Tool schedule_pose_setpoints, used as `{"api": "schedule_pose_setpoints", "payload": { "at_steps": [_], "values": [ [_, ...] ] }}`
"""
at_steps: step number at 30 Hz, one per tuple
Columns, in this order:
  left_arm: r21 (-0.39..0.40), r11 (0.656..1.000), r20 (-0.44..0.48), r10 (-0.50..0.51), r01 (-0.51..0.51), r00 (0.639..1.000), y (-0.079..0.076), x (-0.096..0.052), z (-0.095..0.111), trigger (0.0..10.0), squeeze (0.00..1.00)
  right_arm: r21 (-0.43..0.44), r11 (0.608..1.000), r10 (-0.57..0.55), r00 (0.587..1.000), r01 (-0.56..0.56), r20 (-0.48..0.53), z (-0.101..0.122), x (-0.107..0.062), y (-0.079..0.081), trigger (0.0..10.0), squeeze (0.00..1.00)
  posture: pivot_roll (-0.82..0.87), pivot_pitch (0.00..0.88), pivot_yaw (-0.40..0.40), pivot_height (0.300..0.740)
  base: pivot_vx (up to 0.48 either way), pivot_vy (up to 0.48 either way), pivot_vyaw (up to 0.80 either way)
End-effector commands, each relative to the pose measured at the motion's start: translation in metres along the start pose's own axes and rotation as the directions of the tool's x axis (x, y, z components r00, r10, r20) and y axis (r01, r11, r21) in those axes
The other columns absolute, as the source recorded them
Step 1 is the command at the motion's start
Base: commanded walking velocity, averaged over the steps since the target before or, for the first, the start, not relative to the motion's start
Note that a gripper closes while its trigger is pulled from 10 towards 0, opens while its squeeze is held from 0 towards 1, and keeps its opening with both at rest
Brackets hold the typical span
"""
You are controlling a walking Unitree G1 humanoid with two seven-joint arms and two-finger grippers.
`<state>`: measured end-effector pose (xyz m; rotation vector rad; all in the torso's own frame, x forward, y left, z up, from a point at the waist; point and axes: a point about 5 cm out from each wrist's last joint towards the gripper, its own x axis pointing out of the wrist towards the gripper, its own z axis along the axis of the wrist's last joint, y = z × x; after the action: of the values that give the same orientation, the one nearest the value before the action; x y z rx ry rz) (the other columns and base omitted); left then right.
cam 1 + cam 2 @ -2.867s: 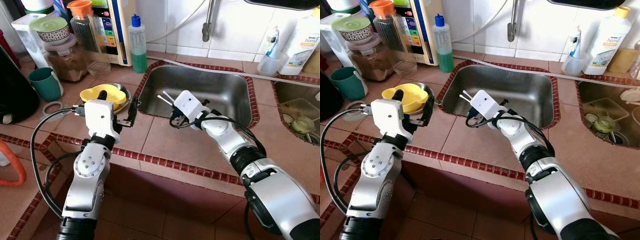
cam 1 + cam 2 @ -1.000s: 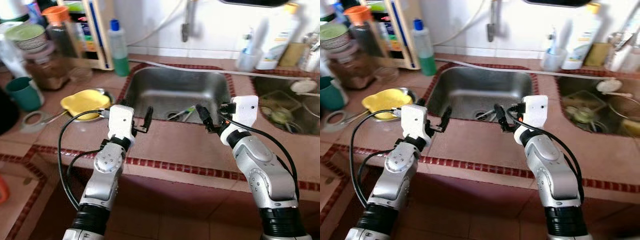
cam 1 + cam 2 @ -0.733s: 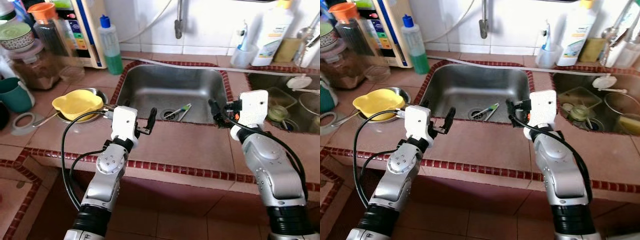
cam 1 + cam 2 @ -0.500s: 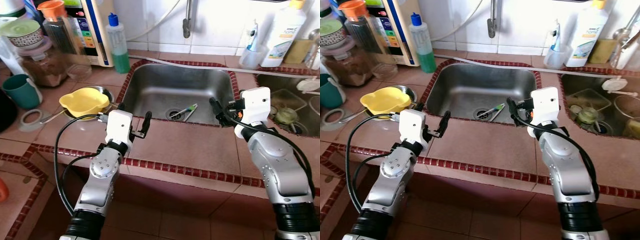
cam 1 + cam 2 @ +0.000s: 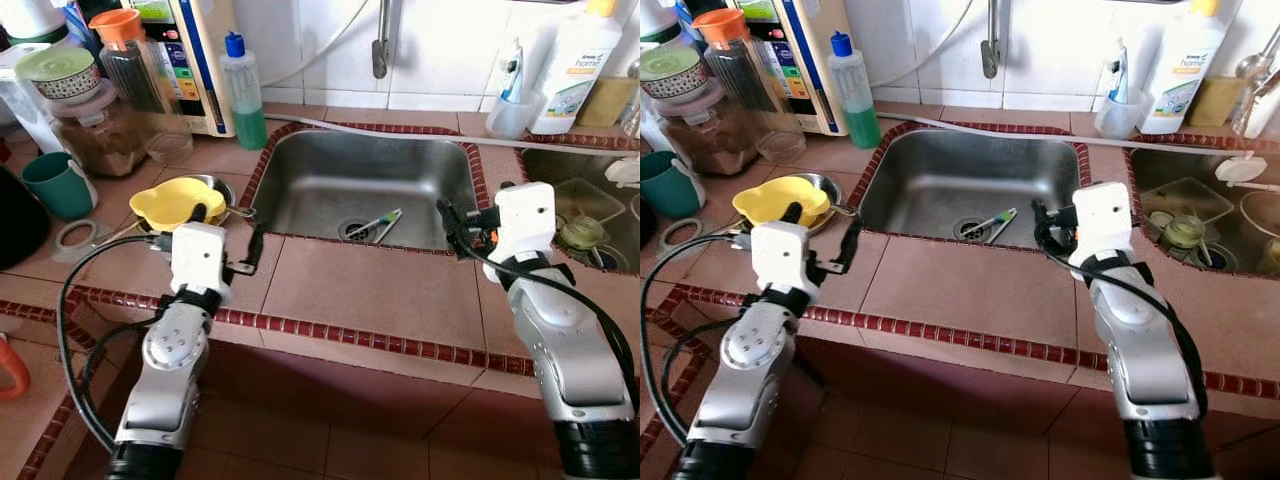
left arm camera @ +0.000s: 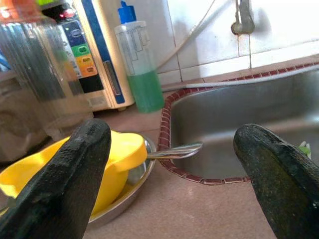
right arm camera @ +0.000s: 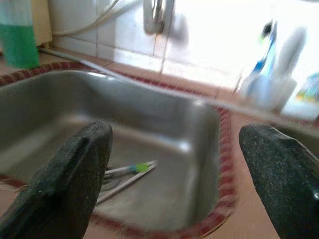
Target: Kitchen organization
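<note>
The sink (image 5: 320, 190) sits in the middle of the bench (image 5: 370, 295), with two toothbrushes (image 5: 377, 224) lying in it by the drain. Left of the sink, a bowl (image 5: 175, 201) rests on a plate (image 5: 225, 188). Behind it stands a bottle (image 5: 244, 92); a mug (image 5: 60, 184) lies farther left. A cup (image 5: 508, 115) stands behind the sink's right corner.

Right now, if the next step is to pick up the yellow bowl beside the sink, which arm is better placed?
Probably the left. The left gripper is open and hangs just in front of the yellow bowl. The right gripper is open too, but it sits at the far side of the sink.
</note>
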<state>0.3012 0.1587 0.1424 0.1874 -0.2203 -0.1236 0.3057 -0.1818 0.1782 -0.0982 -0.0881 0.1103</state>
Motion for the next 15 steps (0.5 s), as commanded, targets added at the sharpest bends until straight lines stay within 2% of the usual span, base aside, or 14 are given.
{"api": "schedule_pose_setpoints", "payload": {
  "at_steps": [1, 2, 5, 8, 11, 13, 15],
  "values": [
    [0.006, 1.000, -0.001, -0.003, 0.003, 1.000, 0.001, 0.007, -0.002, 10.0, 0.00, 0.139, 0.989, 0.044, 0.999, -0.044, 0.000, 0.005, 0.001, 0.012, 10.0, 0.00, -0.07, 0.087, 0.060, 0.740, 0.000, 0.000, 0.00],
    [0.008, 1.000, -0.002, -0.005, 0.005, 1.000, 0.001, 0.010, -0.002, 10.0, 0.00, 0.185, 0.981, 0.057, 0.998, -0.055, -0.006, 0.006, 0.002, 0.016, 10.0, 0.00, -0.07, 0.087, 0.060, 0.740, 0.000, 0.000, 0.00],
    [0.013, 1.000, 0.002, -0.027, 0.027, 1.000, -0.004, 0.020, -0.003, 10.0, 0.00, 0.230, 0.967, 0.115, 0.993, -0.115, 0.012, 0.012, 0.004, 0.031, 10.0, 0.00, -0.08, 0.088, 0.053, 0.740, 0.000, 0.000, 0.00],
    [0.031, 0.997, 0.008, -0.069, 0.069, 0.998, -0.012, 0.031, -0.002, 10.0, 0.00, 0.232, 0.955, 0.186, 0.982, -0.187, 0.028, 0.017, 0.000, 0.046, 10.0, 0.00, -0.09, 0.092, 0.046, 0.740, 0.000, 0.000, 0.00],
    [0.071, 0.993, 0.011, -0.098, 0.097, 0.995, -0.016, 0.039, -0.002, 10.0, 0.00, 0.243, 0.943, 0.226, 0.974, -0.225, 0.024, 0.019, -0.004, 0.053, 10.0, 0.00, -0.10, 0.101, 0.038, 0.740, 0.000, 0.000, 0.00],
    [0.067, 0.993, 0.006, -0.102, 0.101, 0.995, -0.017, 0.045, -0.004, 10.0, 0.00, 0.257, 0.932, 0.260, 0.965, -0.257, 0.021, 0.021, -0.007, 0.059, 10.0, 0.00, -0.11, 0.103, 0.036, 0.740, 0.000, 0.000, 0.00],
    [0.114, 0.987, -0.024, -0.112, 0.114, 0.993, -0.017, 0.048, -0.008, 10.0, 0.00, 0.245, 0.927, 0.289, 0.957, -0.285, 0.022, 0.023, -0.011, 0.062, 10.0, 0.00, -0.12, 0.111, 0.033, 0.740, 0.000, 0.000, 0.00]
  ]
}}
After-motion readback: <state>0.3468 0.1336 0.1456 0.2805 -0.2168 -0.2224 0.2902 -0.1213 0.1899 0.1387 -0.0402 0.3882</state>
